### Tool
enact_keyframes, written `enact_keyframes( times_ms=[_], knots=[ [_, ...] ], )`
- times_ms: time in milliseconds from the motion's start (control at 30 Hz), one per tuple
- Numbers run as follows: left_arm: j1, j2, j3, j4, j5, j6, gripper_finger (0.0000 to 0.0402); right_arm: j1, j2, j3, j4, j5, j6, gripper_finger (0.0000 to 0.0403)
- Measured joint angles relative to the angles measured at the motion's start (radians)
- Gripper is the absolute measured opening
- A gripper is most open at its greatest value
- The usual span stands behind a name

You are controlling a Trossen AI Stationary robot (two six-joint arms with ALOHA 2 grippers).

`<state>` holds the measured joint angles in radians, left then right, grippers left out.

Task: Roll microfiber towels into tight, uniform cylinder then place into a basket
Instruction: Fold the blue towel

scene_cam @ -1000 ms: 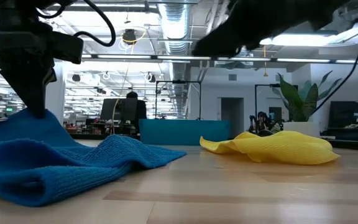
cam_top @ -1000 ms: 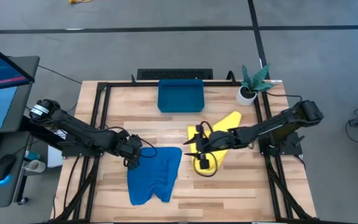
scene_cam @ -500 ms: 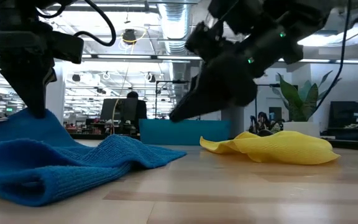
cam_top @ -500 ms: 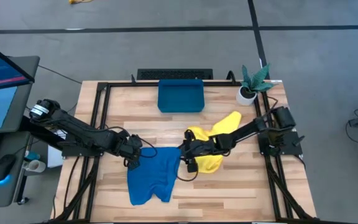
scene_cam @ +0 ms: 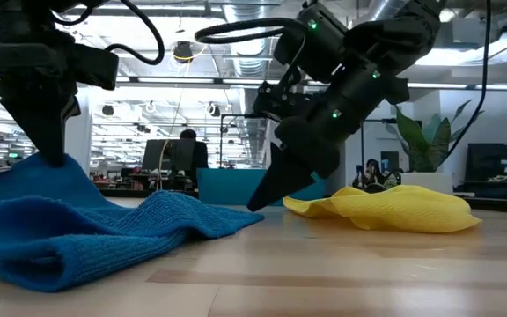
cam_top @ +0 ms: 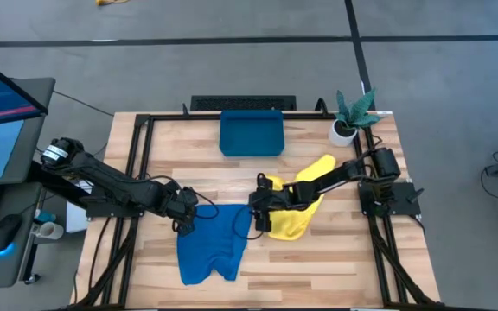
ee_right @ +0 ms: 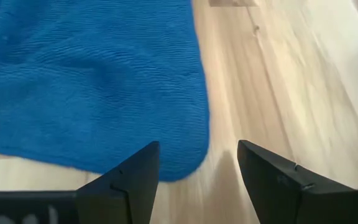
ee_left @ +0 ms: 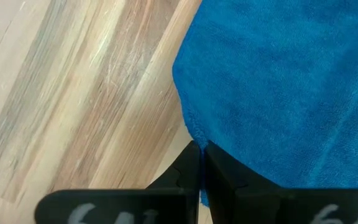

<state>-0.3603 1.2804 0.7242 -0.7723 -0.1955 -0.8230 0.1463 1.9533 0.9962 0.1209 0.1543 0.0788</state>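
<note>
Near the tabletop's middle, your left gripper [cam_top: 186,221] pinches the blue towel [cam_top: 215,244] by its corner, and your right gripper [cam_top: 258,222], fingers wide apart, hovers beside its other corner.

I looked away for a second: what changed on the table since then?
The right end effector, open, swung off the yellow towel toward the far right corner of the blue towel, holding nothing. The left end effector stayed shut on the blue towel's far edge. Both towels and the tray kept their places.

Grey floor [cam_top: 232,22], wood table [cam_top: 318,268] (ceiling ducts [scene_cam: 245,26], maybe office).
</note>
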Motion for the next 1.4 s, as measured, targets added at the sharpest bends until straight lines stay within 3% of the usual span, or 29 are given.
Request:
enact_keyframes(
  times_ms=[667, 800, 1033, 1167, 1400],
  knots=[
    [-0.001, 0.0, 0.0, 0.095, 0.06, -0.037, 0.0003, 0.01, 0.038, 0.003, 0.025, -0.025, 0.052, 0.0231],
    [-0.001, 0.0, 0.0, 0.092, 0.06, -0.036, 0.0004, 0.0, 0.043, 0.005, 0.001, -0.058, 0.057, 0.0191],
    [-0.001, 0.0, 0.0, 0.039, 0.055, 0.009, 0.0004, -0.018, 0.038, 0.003, -0.01, -0.082, 0.086, 0.0073],
    [-0.001, 0.0, 0.0, -0.001, -0.014, -0.002, 0.0004, -0.024, 0.038, 0.015, -0.035, -0.095, 0.071, 0.0016],
    [-0.002, 0.0, 0.0, -0.02, -0.055, 0.053, 0.0002, -0.001, 0.044, 0.135, -0.25, -0.091, 0.044, 0.0021]
  ],
)
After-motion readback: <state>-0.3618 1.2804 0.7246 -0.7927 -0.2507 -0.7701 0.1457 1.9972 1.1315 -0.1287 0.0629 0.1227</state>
